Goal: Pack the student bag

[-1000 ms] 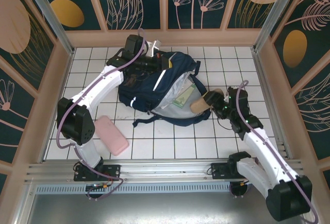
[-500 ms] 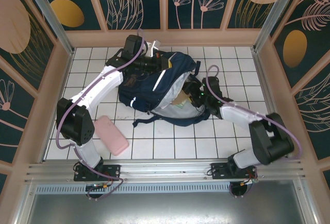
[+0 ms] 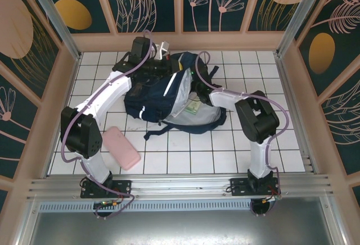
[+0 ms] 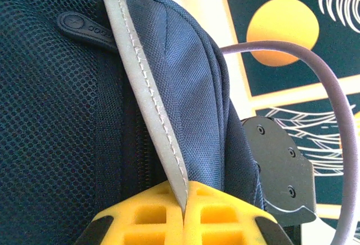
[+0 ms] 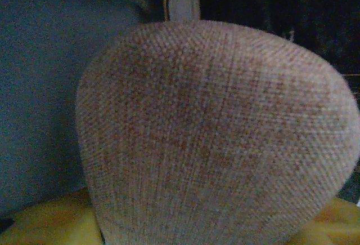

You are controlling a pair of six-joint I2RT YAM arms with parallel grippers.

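The student bag [image 3: 160, 96], navy with white stripes, lies at the back middle of the tiled table, its main opening facing right. My left gripper [image 4: 184, 200] is shut on the bag's grey reflective stripe [image 4: 147, 93] and holds the top of the bag [image 3: 156, 67] up. My right gripper [image 5: 191, 228] is shut on a tan woven pouch [image 5: 216, 132], with yellow fingers [image 5: 39, 222] showing at its sides. The pouch sits in the dark inside of the bag. From above, the right wrist [image 3: 198, 79] reaches into the opening.
A pink case [image 3: 121, 147] lies on the tiles near the left arm's base. A green and white item [image 3: 194, 107] rests on the bag's pale lining. Dark straps [image 3: 154, 131] trail in front of the bag. Frame walls enclose the table.
My right arm has swung left from the bag's right side and carried the tan pouch into the opening. The bag has shifted slightly back and left. The left grip is unchanged.
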